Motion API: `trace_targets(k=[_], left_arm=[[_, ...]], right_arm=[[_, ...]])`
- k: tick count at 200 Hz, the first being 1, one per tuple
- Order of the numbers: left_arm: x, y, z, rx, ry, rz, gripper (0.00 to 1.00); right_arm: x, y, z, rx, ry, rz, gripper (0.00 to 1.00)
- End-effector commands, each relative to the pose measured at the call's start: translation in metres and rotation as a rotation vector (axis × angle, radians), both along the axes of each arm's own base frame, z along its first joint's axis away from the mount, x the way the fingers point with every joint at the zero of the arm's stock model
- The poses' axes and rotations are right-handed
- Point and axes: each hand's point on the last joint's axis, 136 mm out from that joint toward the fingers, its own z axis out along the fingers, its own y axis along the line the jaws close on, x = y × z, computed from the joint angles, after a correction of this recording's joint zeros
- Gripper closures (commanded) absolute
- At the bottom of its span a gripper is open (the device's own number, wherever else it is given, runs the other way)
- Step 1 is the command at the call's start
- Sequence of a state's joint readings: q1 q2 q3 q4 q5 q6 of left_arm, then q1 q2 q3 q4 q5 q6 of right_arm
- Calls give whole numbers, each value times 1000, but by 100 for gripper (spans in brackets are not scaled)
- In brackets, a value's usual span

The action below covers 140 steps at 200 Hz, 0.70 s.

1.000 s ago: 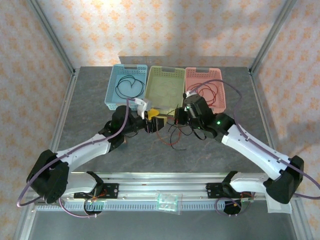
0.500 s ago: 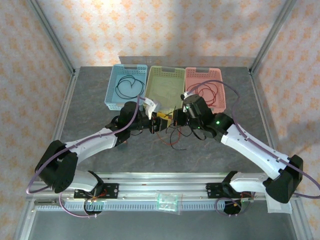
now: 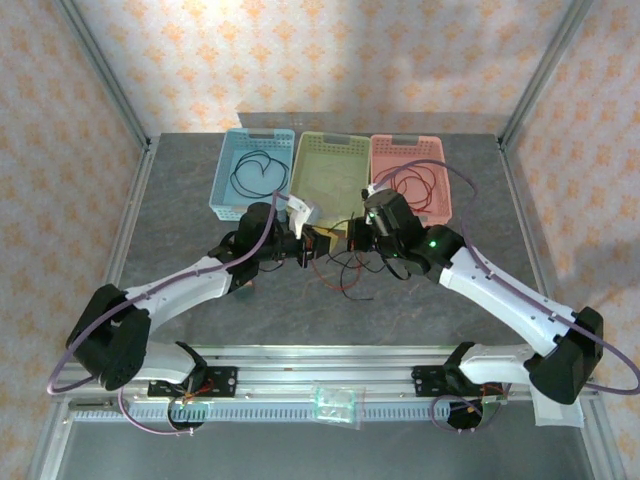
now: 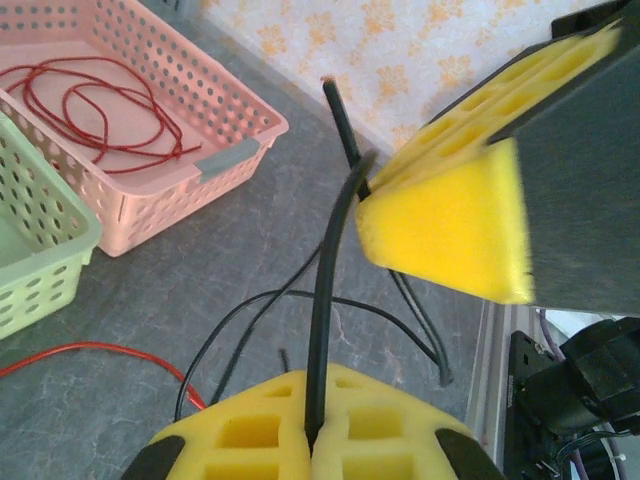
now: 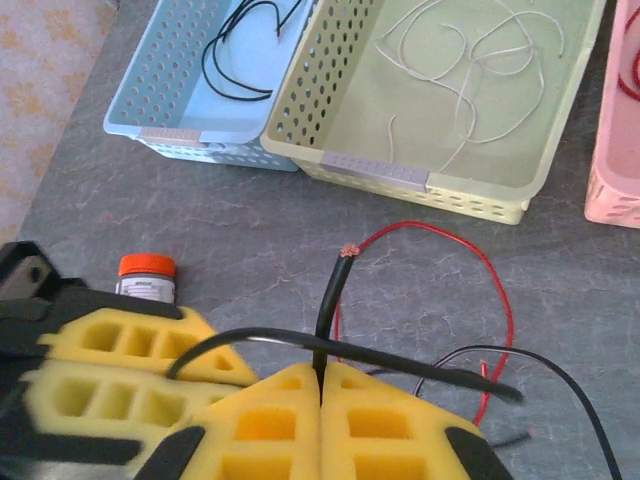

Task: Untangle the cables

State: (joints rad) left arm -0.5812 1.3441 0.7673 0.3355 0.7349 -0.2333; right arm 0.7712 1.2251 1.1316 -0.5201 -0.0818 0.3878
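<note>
1. Left gripper [image 4: 309, 440]: its yellow foam pads are pressed together on a black cable [image 4: 322, 300] that rises from their seam (its lower run is hidden behind the pads).
2. Right gripper [image 5: 320, 385]: it is clamped on a black cable too, with the coppery tip [image 5: 349, 248] standing above the pads. Whether both pinch the same strand, I cannot tell.
3. From above, the loose tangle [image 3: 345, 272] of black and red strands lies on the table [image 3: 180, 250] just on the near side of the two grippers, too thin to trace.
4. Sorted pieces: red cable [image 4: 85, 100] in the pink basket [image 4: 230, 160], whitish cable [image 5: 470, 60] in the green basket [image 5: 375, 172], black coil [image 3: 255, 172] in the blue basket [image 3: 222, 200].
5. The table is grey and mottled; the walls [image 3: 300, 60] carry pale paper with orange floral motifs.
6. An orange-capped bottle [image 5: 146, 277] stands beside the left pads; its label is too blurred to read.
</note>
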Motion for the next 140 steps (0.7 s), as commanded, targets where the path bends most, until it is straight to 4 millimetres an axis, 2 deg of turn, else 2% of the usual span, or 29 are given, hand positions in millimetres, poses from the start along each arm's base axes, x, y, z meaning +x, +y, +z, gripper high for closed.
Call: trace_targets(k=[1,34,86,140], left_arm=[[5,8,38,-20,-82,60,100],[1,16,63,-46,-113,95,100],[-8,32,100,-70,-165,146,100],[-8,60,125,-39,-221,279,100]], right_arm=[[8,-15,-8,-68,-11,-65,100],[11,-21,-24,-104,-2,-101,100],[13,-18,-49,-106,38,-99,100],[11,-15,-81,-116,105,-97,100]])
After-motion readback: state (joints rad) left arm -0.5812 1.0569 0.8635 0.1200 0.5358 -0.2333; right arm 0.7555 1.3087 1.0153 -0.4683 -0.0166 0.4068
